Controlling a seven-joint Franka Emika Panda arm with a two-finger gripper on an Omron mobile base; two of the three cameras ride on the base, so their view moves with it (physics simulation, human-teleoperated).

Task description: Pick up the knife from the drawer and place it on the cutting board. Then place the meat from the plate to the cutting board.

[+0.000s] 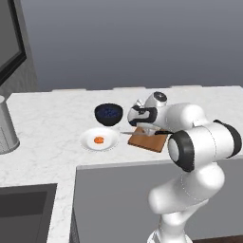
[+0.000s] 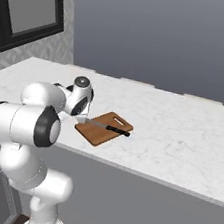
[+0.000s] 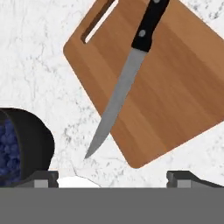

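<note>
On the cutting board (image 3: 166,83) lies the knife (image 3: 124,83), free of any grasp: its black handle rests on the wood, and the silver blade runs across the board's edge so that the tip juts out over the white marble tabletop (image 3: 35,78). From the right base view the knife (image 2: 109,128) sits slantwise across the brown board (image 2: 101,130), handle toward the far right corner. The board has a slot handle at one end and lies flat near the front edge of the tabletop (image 1: 47,123).

Just beside the board, to its left in the left base view, stands the white plate (image 1: 99,139) with the small orange-red meat (image 1: 98,140) at its middle. Behind the plate sits a dark bowl (image 1: 108,114) filled with blue contents; it appears near the blade tip in the hand view.

Above the board's near end hovers the gripper (image 3: 112,178), its two dark fingers (image 3: 183,178) spread wide apart and empty, with nothing between them. A grey metal canister (image 1: 5,127) stands well apart at the tabletop's left.
</note>
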